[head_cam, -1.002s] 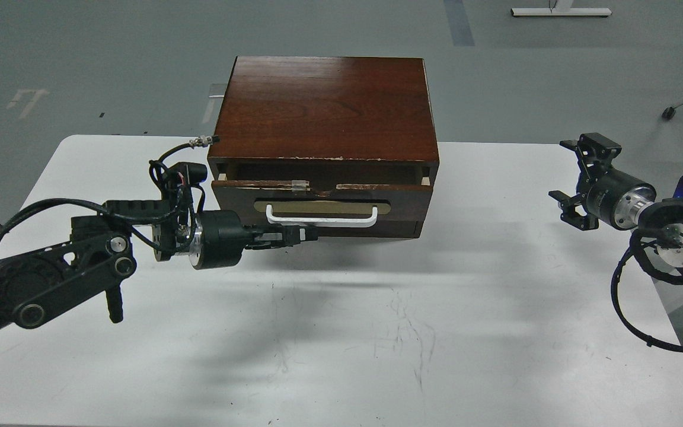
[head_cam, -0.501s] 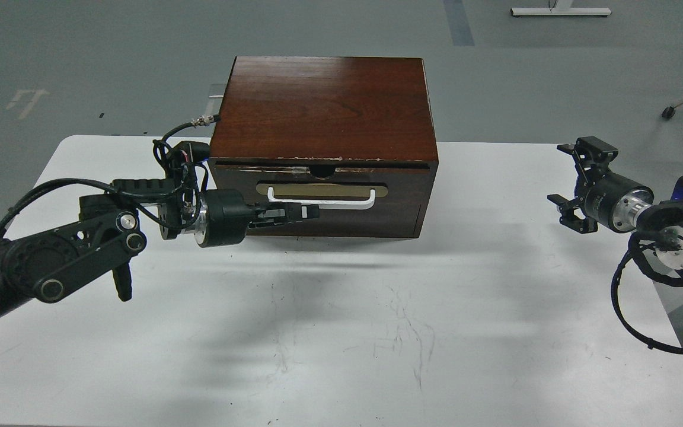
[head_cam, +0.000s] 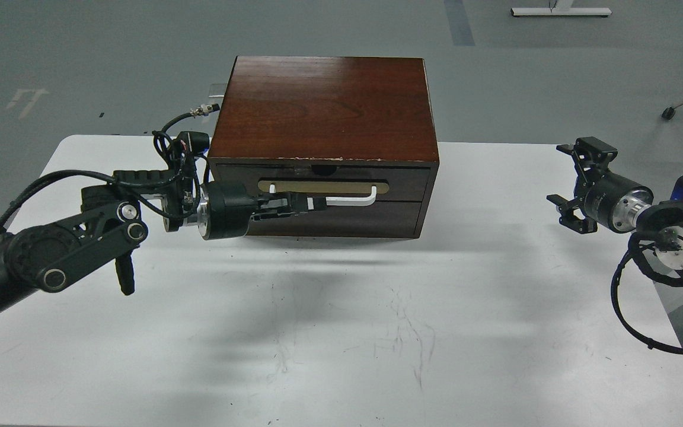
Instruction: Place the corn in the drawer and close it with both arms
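The dark brown drawer sits pushed in, its front level with the cabinet. Its white bar handle lies on a beige oval plate. My left gripper is shut, its fingers pressed against the drawer front over the left part of the handle. My right gripper is open and empty, hovering over the table's right side, well clear of the cabinet. The corn is hidden; no yellow cob shows anywhere.
The cabinet stands at the back middle of the white table. A plain dark panel lies below the drawer. My right arm's cables hang past the table's right edge. Grey floor lies beyond.
The drawer went from slightly open to fully shut. My left gripper moved forward and up with the drawer front. My right gripper barely shifted.
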